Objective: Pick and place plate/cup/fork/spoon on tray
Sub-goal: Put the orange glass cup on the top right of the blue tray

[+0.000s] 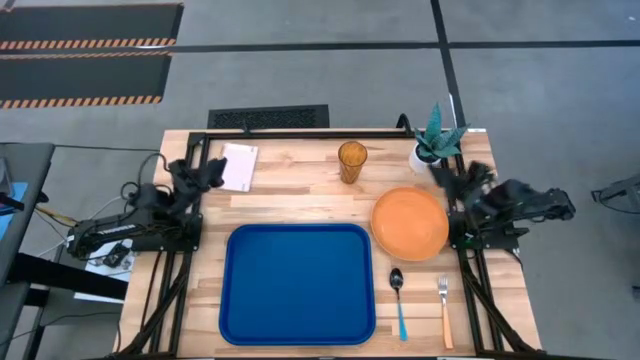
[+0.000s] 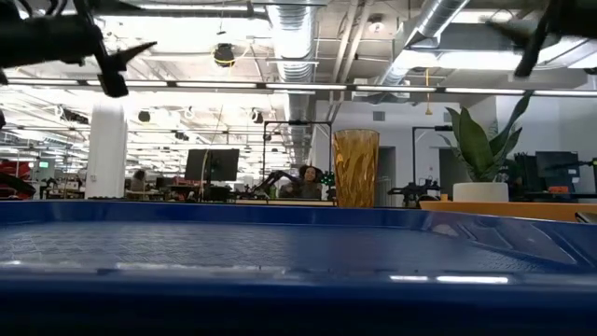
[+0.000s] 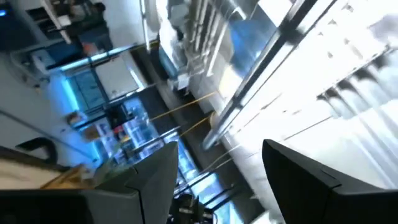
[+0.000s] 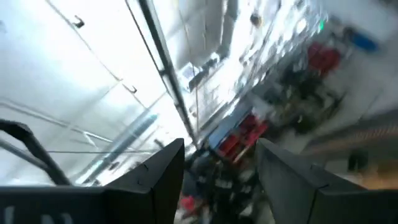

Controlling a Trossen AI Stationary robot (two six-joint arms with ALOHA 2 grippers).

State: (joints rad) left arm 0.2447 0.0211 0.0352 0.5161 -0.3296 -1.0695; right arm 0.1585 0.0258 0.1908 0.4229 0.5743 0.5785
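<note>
The blue tray lies at the table's near middle and fills the bottom of the low view. The orange plate lies flat to the right of the tray's far right corner. The amber cup stands upright at the far middle. The blue-handled spoon and the orange-handled fork lie side by side to the right of the tray. My left gripper is raised at the far left, open and empty. My right gripper is raised beyond the plate, open and empty.
A white pot with a green plant stands at the far right, close to my right gripper. A pale notepad lies at the far left next to my left gripper. Both wrist views point up at the room's ceiling.
</note>
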